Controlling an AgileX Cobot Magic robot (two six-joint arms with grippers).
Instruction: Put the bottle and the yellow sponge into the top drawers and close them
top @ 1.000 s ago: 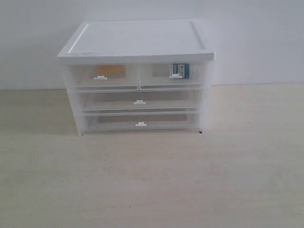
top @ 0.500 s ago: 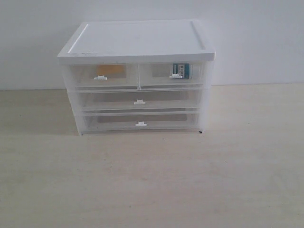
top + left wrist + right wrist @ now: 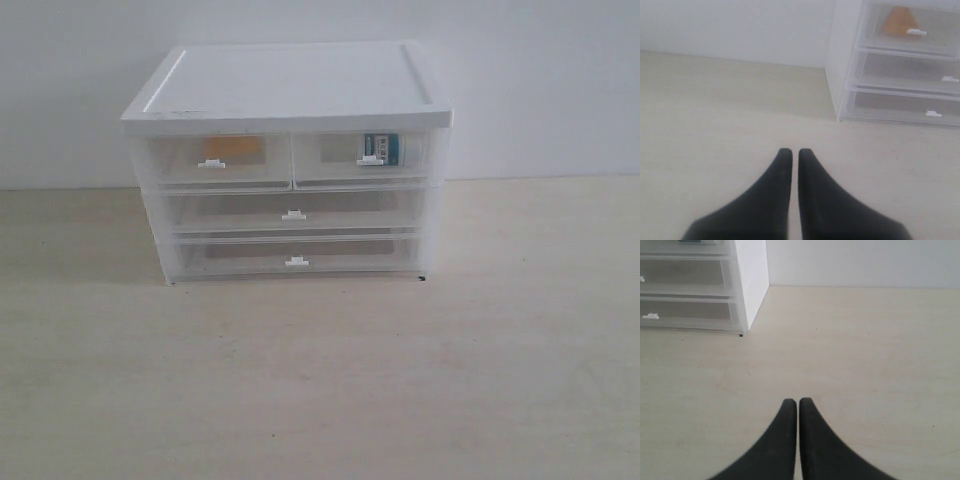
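Note:
The white-topped translucent cabinet (image 3: 287, 88) stands at the back of the table. Both top drawers are pushed in flush. Inside the left top drawer (image 3: 218, 158) lies the yellow sponge (image 3: 233, 149), also seen as an orange wedge (image 3: 899, 21) in the left wrist view. The right top drawer (image 3: 362, 155) holds the bottle (image 3: 381, 148), its blue-teal label showing through the front. My left gripper (image 3: 791, 151) is shut and empty over bare table, well back from the cabinet. My right gripper (image 3: 798, 401) is likewise shut and empty. Neither gripper shows in the exterior view.
Two full-width drawers (image 3: 292, 211) (image 3: 296, 256) below are pushed in. A pale wall rises right behind the cabinet. The light wooden table (image 3: 320, 380) stretches in front of the cabinet and to both sides.

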